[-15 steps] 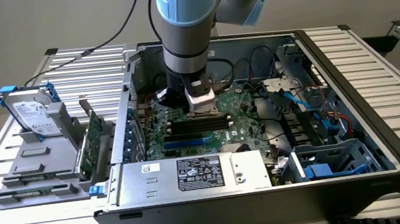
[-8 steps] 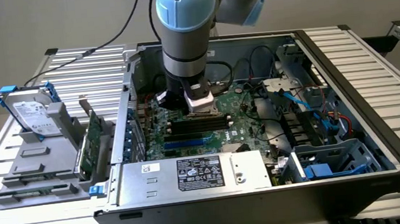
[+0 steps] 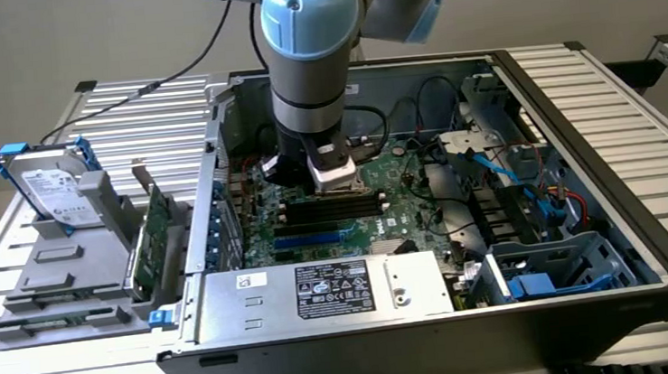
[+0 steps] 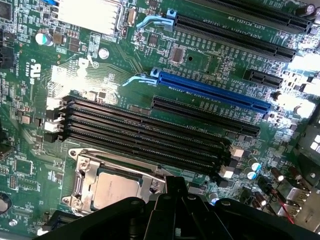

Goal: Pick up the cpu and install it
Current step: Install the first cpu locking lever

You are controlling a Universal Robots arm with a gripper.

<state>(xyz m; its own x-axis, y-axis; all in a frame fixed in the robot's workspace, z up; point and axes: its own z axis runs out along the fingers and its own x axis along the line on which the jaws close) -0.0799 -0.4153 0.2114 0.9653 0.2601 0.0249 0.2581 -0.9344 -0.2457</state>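
One cpu (image 4: 116,189) we find seated in its socket frame (image 4: 82,167) on the motherboard (image 4: 125,65) beside the black memory slots (image 4: 145,135), the tool (image 4: 172,207) closed empty just above it, so we judge seating should be checked flush.

The arm (image 3: 310,53) reaches straight down, its pincer (image 3: 336,179) closed tight.

- cpu (image 4: 116,189): dull silver metal top, matt.
- Socket frame (image 4: 82,167): bright bare metal, shiny.
- Memory slots (image 4: 145,135): black plastic.
- Motherboard (image 4: 125,65): green, glossy.
- Surface (image 3: 616,90): ribbed aluminium.
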